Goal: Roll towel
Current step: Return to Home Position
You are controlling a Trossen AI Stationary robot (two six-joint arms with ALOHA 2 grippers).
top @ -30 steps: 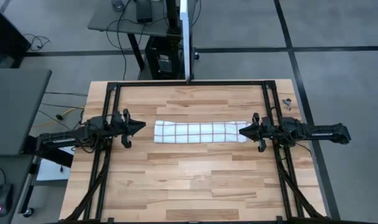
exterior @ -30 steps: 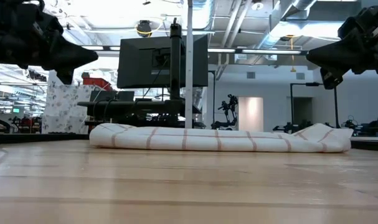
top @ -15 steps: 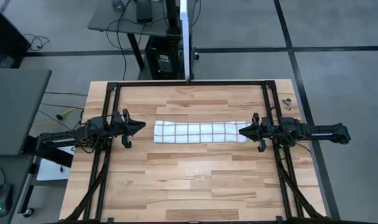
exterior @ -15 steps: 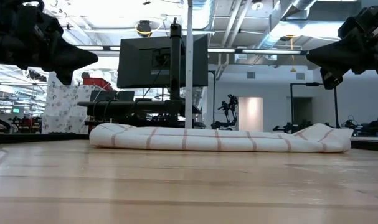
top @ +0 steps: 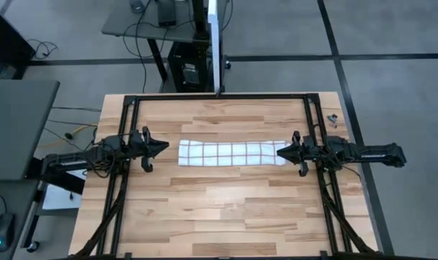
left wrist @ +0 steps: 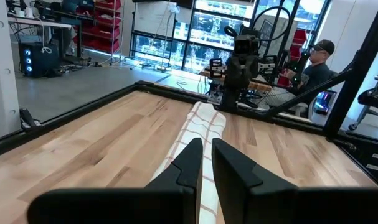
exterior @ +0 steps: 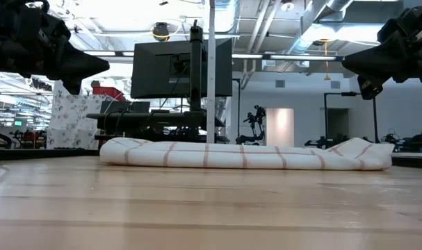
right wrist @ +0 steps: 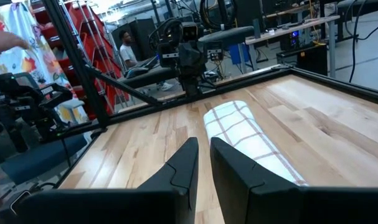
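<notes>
Towel (top: 233, 153) lies as a long folded strip across mid-table (top: 226, 209). Left gripper (top: 165, 148) hangs raised just off one end, right gripper (top: 279, 152) raised over the other end. Neither touches the cloth. Both sets of jaws sit nearly together with a slim gap, holding nothing.

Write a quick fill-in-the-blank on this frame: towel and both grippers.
1. The towel lies stretched out ____ the left gripper and the right gripper.
2. In the low view, both grippers hang ____ the table, not resting on it.
3. The towel is held by ____ gripper.
4. The table top is made of ____.

Missing words: between; above; neither; wood.
</notes>
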